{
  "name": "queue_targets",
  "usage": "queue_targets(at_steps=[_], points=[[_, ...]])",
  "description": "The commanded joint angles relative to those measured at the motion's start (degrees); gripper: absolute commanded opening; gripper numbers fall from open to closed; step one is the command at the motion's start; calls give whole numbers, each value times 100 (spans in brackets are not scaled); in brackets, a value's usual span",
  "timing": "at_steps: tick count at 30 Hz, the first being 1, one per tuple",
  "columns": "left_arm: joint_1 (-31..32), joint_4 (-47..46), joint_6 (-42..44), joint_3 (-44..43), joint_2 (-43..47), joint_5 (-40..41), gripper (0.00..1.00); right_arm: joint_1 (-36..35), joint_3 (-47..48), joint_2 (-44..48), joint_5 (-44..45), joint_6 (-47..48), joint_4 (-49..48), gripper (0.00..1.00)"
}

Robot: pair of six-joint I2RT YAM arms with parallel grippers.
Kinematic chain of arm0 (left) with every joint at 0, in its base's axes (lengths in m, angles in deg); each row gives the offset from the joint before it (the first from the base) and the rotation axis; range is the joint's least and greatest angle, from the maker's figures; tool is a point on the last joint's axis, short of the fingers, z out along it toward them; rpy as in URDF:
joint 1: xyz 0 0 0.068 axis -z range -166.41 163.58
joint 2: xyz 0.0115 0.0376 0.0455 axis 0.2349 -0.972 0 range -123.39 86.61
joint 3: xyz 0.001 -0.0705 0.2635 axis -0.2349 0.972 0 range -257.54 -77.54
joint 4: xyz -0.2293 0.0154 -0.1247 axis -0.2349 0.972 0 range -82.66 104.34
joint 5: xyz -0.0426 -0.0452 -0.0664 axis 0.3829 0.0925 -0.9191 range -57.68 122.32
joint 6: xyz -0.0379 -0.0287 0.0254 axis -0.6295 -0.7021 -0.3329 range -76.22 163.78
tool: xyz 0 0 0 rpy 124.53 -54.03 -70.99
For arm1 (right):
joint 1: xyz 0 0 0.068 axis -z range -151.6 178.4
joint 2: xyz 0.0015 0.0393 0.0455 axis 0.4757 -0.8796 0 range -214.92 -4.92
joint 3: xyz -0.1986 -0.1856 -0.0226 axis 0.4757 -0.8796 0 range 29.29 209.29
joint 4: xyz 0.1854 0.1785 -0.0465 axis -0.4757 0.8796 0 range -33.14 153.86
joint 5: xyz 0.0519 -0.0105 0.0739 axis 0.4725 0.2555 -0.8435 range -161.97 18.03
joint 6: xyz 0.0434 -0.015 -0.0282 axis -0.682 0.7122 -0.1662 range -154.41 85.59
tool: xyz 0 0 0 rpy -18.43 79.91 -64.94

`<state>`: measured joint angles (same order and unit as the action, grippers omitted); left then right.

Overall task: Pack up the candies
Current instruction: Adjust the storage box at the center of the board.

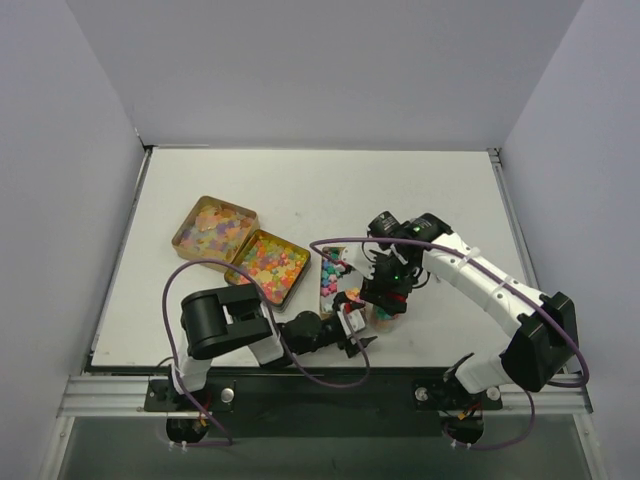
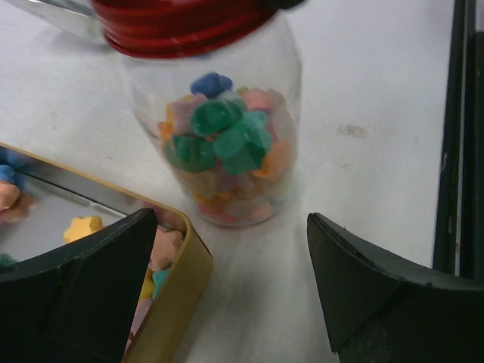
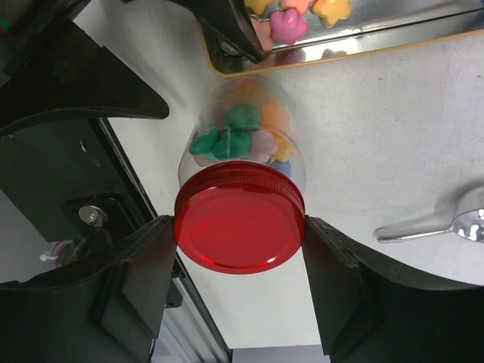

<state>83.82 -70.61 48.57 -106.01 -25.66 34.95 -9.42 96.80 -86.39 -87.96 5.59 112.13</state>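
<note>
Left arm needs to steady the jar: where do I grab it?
Grip the jar by its clear round body below the red lid, coming in sideways with the open left gripper: it stands upright, and the right gripper clamps the lid.

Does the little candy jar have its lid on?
On: the red lid covers the jar mouth, gripped on both sides by the right gripper.

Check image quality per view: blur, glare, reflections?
Top external: even, diffuse light, no glare; candies are just colour speckle. Left wrist: soft focus throughout, jar smeared. Right wrist: red lid sharp with a faint sheen; tin wall mirrors the candies; spoon glints.
</note>
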Motion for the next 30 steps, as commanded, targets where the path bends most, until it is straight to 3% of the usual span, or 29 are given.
queue_targets(at_steps=[1, 5, 9, 13, 20, 30], points=[[192, -1653, 554, -124, -129, -168, 91, 56, -141, 61, -396, -292, 503, 64], [219, -1732, 1531, 78, 274, 369, 94, 100, -132, 44, -423, -301, 415, 65], [376, -1732, 2103, 727, 969, -26, 94, 126, -159, -26, -423, -239, 345, 65], [781, -1732, 2605, 738, 1338, 202, 93, 144, -168, -141, -352, -204, 248, 66], [921, -1574, 517, 931, 1015, 123, 94, 188, 87, -194, -124, -204, 309, 66], [421, -890, -840, 544, 399, 71, 94, 205, 237, -97, -247, -362, 432, 66]])
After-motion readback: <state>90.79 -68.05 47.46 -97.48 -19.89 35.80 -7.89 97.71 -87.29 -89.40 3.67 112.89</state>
